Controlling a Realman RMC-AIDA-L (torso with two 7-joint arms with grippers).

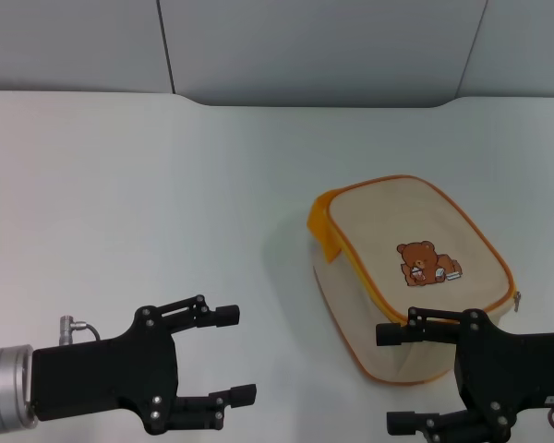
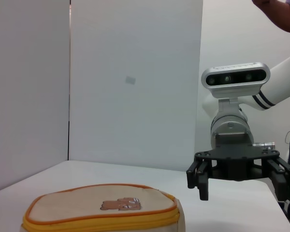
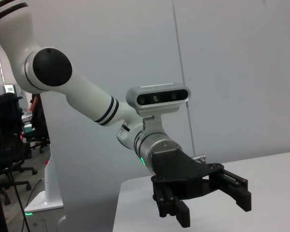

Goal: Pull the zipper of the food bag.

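Note:
The food bag (image 1: pixel 406 268) lies on the white table with its bear print facing up; it also shows in the left wrist view (image 2: pixel 101 208). The zipper (image 1: pixel 516 300) runs along the orange-trimmed edge, with a small silver pull tab at the bag's right side. The orange strap handle (image 1: pixel 323 226) is at the bag's far left end. My right gripper (image 1: pixel 394 378) is open and empty, just in front of the bag's near edge. My left gripper (image 1: pixel 233 355) is open and empty, over bare table to the left of the bag.
The white table (image 1: pixel 166 185) stretches to the left of and beyond the bag, ending at a grey wall. The left wrist view shows my right gripper (image 2: pixel 239 186) beside the bag. The right wrist view shows my left gripper (image 3: pixel 208 203).

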